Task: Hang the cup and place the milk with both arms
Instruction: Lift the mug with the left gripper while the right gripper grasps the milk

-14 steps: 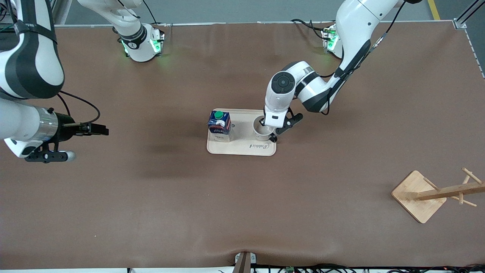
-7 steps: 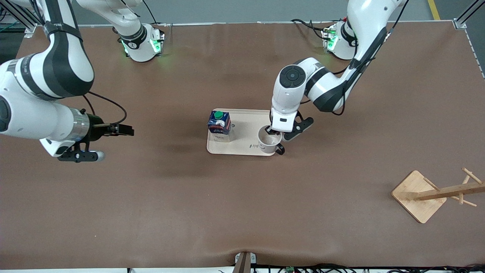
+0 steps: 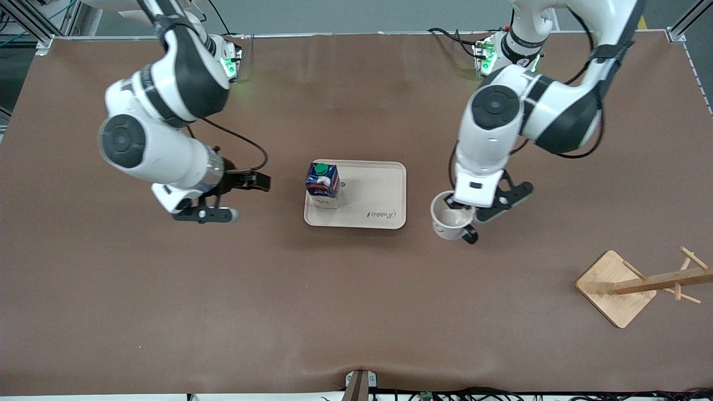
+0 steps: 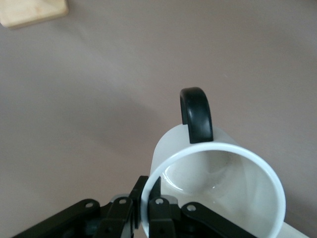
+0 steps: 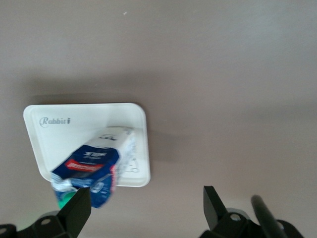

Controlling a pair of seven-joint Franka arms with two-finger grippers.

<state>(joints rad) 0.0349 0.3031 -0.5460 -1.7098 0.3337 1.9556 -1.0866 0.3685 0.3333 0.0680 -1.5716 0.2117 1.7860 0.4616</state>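
My left gripper (image 3: 458, 207) is shut on the rim of the white cup (image 3: 450, 223) and holds it in the air over the bare table, beside the tray's end toward the left arm. In the left wrist view the cup (image 4: 218, 188) hangs from the gripper (image 4: 146, 198), black handle (image 4: 196, 115) pointing away. The dark-blue milk (image 3: 322, 180) with its green cap stands on the cream tray (image 3: 379, 192). My right gripper (image 3: 256, 181) is open, over the table beside the tray on the right arm's side. In the right wrist view the milk (image 5: 89, 171) shows by the open gripper (image 5: 146, 198).
A wooden cup rack (image 3: 640, 284) with pegs lies toward the left arm's end of the table, nearer the front camera. Its base corner shows in the left wrist view (image 4: 29, 12). The tray (image 5: 74, 124) carries "Rabbit" lettering.
My left gripper has lifted the cup off the tray and carried it toward the left arm's end. My right arm has swung in from the table's end toward the milk.
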